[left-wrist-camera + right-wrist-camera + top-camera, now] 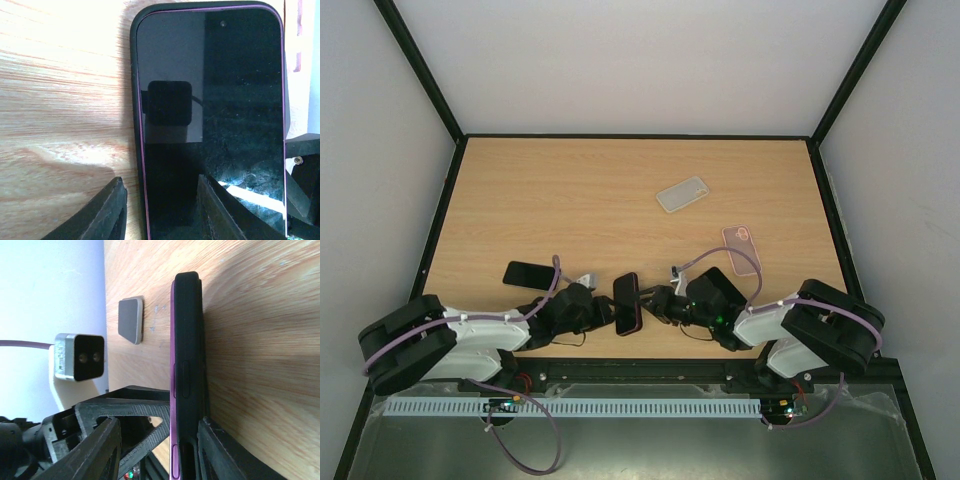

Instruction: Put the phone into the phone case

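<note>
A phone with a purple rim sits in a black case, screen up, at the near middle of the table between both grippers. In the left wrist view its dark screen fills much of the frame's right half. My left gripper is open, one finger over the screen and the other beside the phone's left edge. In the right wrist view the phone shows edge-on with the black case on its table side. My right gripper is open around it, one finger against the case back, the other apart.
A second black phone lies behind the left arm. A clear case lies mid-table to the right, a pink case near the right arm. A black slab lies by the right wrist.
</note>
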